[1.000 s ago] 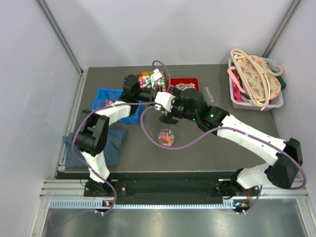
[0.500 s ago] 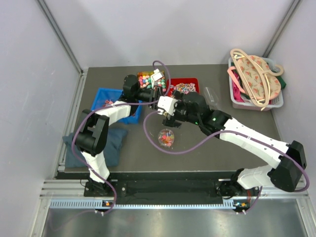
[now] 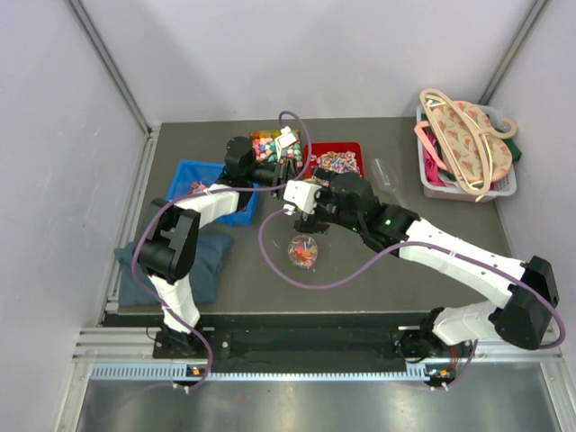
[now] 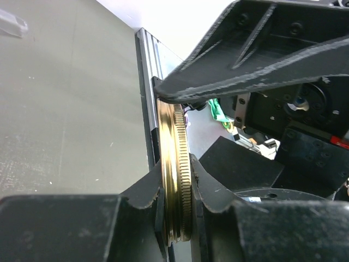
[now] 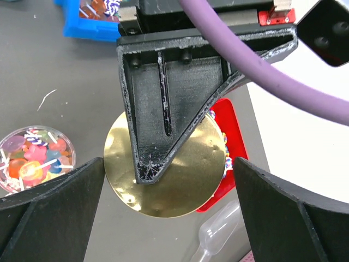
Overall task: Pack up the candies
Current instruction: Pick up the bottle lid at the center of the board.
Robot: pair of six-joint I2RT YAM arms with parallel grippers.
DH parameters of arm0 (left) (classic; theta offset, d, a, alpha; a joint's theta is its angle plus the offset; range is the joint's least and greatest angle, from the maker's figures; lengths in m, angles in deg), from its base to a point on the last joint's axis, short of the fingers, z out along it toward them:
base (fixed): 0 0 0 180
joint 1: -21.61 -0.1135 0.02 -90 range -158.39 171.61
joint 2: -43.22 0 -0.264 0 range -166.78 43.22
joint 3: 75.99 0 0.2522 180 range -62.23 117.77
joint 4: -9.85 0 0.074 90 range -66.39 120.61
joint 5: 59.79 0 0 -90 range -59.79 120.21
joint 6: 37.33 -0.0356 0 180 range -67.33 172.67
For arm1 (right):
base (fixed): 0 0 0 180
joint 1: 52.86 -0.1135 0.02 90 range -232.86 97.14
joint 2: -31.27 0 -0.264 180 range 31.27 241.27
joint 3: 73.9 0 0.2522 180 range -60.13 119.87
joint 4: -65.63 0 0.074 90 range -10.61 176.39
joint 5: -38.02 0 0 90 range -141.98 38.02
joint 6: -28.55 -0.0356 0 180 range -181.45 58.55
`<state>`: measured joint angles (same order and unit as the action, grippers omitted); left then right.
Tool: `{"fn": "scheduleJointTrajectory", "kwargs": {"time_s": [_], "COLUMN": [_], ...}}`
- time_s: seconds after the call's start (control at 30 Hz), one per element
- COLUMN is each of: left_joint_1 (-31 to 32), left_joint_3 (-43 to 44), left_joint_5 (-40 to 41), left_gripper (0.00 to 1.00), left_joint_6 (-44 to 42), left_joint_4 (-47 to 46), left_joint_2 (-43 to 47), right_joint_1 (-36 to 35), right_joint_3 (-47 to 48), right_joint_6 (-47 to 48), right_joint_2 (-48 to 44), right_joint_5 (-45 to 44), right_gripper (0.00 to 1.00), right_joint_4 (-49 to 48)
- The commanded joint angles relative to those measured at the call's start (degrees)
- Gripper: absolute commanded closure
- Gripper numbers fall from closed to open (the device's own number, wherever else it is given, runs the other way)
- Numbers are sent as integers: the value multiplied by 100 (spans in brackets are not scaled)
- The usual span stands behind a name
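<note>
Well, the left gripper (image 4: 175, 215) was clamped on a gold lid (image 4: 174, 142), held on edge above the table (image 3: 225, 270). The right gripper (image 5: 169, 164) faced the lid's flat side with its jaws spread wide, one finger out to each side and neither touching it. In that wrist view, one finger of the left gripper crossed the lid's face.

Candies (image 3: 303, 253) lay in an open round jar (image 5: 15, 135) on the table, just nearer than both grippers. More filled a red tray (image 3: 353, 149) behind the lid and a tub (image 3: 264, 144) left of that tray. A blue tray (image 3: 193, 175) sat partly under the left arm, and a dark cloth (image 3: 139, 270) lay by that arm's base. A basket (image 3: 504, 187) of bags stood at the far right corner, and a clear plastic piece (image 3: 385, 171) lay beside the red tray. The right arm's purple cable (image 3: 310, 287) looped round the jar's near side.

Against a second before, the right forearm had shifted slightly nearer the front edge, uncovering more of the red tray, and its cable loop hung lower. The jar, lid and left arm had not moved.
</note>
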<state>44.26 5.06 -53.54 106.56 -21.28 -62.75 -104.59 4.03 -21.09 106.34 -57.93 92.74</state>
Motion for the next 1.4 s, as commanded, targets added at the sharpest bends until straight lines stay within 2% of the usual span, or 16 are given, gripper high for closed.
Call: {"fn": "scheduleJointTrajectory", "kwargs": {"time_s": [0.0, 0.6, 0.7, 0.93, 1.03, 1.13, 1.23, 1.37], "left_joint_1": [20, 20, 20, 20, 20, 11, -15, -103], "left_joint_3": [136, 171, 171, 153, 162, 162, 171, 144], "left_joint_5": [-107, -116, -116, -125, -125, -116, -90, -81], "left_gripper": [87, 87, 87, 87, 86, 80, 62, 48], "left_joint_6": [-45, -19, -10, -19, -19, -10, -1, 104], "left_joint_4": [-100, -100, -108, -108, -117, -117, -161, -354], "left_joint_2": [-64, -99, -99, -108, -108, -116, -99, -46], "right_joint_1": [-75, -145, -145, -154, -145, -145, -145, -145], "right_joint_3": [96, 97, 105, 132, 140, 141, 105, 44], "right_joint_6": [60, 104, 113, 95, 95, 104, 113, 121], "right_joint_2": [-10, 140, 157, 157, 148, 131, 96, 0], "right_joint_5": [-186, -213, -222, -230, -230, -248, -266, -275], "right_gripper": [1, 3, 9, 33, 39, 40, 40, 40], "right_joint_4": [-359, -376, -394, -385, -368, -333, -324, -280]}}
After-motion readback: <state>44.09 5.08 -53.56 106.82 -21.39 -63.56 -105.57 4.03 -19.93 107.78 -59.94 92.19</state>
